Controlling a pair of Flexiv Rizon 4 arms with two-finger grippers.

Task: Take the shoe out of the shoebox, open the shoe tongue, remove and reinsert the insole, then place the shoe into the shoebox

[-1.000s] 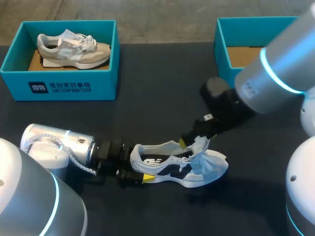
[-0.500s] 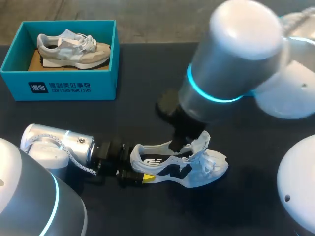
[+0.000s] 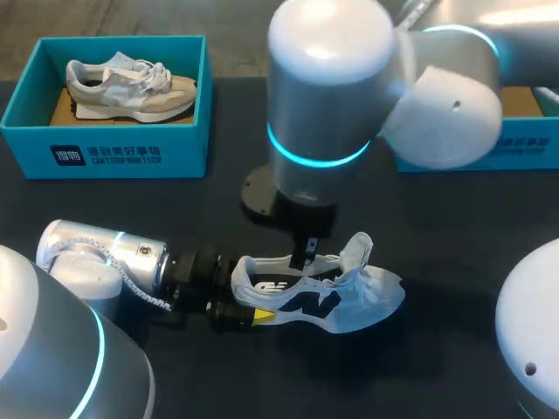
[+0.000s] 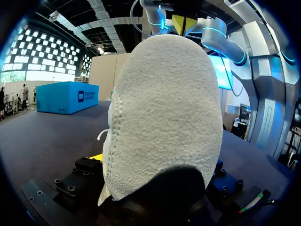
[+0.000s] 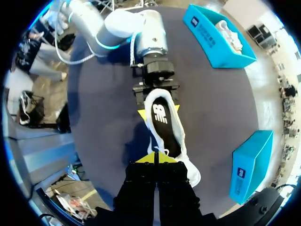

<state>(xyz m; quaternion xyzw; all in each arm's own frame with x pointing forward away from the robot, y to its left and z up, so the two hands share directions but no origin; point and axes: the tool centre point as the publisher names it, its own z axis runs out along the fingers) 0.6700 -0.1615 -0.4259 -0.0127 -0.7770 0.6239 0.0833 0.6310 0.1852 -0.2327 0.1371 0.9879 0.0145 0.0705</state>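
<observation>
On the desk [image 3: 262, 131], your left end effector [image 3: 244, 295] clamps the shoe [image 3: 342, 302] by its heel while the right end effector [image 5: 155, 157], tips together, hangs at its opening; expect a light, floppy insole [image 5: 162, 125], so pinch its heel edge.

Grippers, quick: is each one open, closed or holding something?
Left gripper: closed on the white shoe, at its heel.
Right gripper: closed, tips together over the shoe's opening, nothing visible between them.

Wht print on shoebox [image 3: 185, 155] front
</observation>
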